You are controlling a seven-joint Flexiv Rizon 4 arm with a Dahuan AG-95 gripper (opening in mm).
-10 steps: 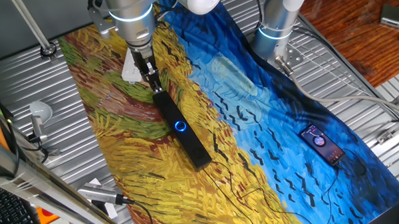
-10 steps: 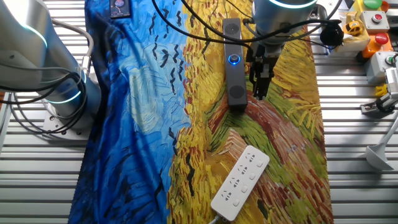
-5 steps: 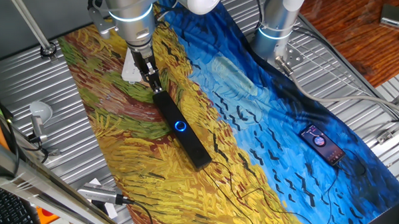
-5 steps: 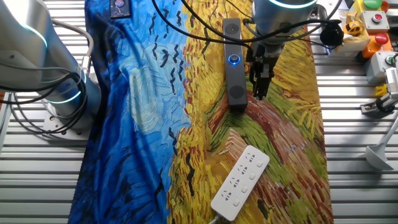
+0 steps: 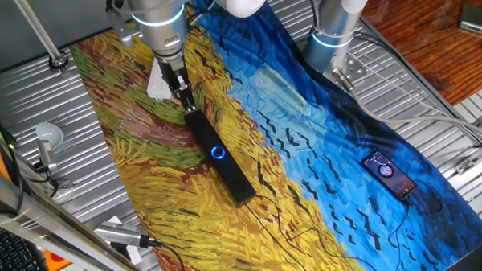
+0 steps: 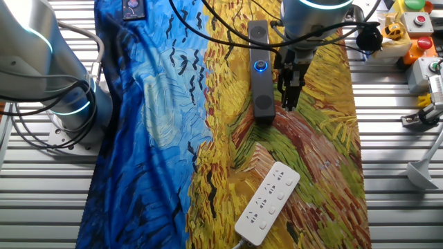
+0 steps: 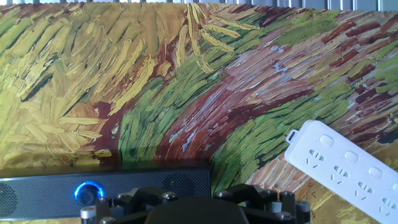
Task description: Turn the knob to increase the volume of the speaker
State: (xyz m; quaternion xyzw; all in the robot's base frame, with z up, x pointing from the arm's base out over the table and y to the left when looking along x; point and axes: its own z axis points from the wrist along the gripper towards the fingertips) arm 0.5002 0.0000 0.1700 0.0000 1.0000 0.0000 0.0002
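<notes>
The speaker (image 5: pixel 228 170) is a long slim black bar lying on the painted cloth. The knob (image 5: pixel 218 152) glows with a blue ring at its middle. Both show in the other fixed view, the speaker (image 6: pixel 261 93) and the knob (image 6: pixel 260 66). They also lie at the bottom left of the hand view, the speaker (image 7: pixel 37 186) and the knob (image 7: pixel 87 191). My gripper (image 5: pixel 188 103) hangs well above the cloth beside one end of the bar, a short way from the knob. Its fingers (image 6: pixel 287 104) are wide open and hold nothing. The hand view shows the gripper body along its bottom edge.
A white power strip (image 6: pixel 266 203) lies on the cloth beyond the speaker's end and shows in the hand view (image 7: pixel 345 171). A small black phone (image 5: pixel 389 175) with a red-lit screen lies on the blue part. A second robot base (image 5: pixel 334 28) stands at the cloth's edge.
</notes>
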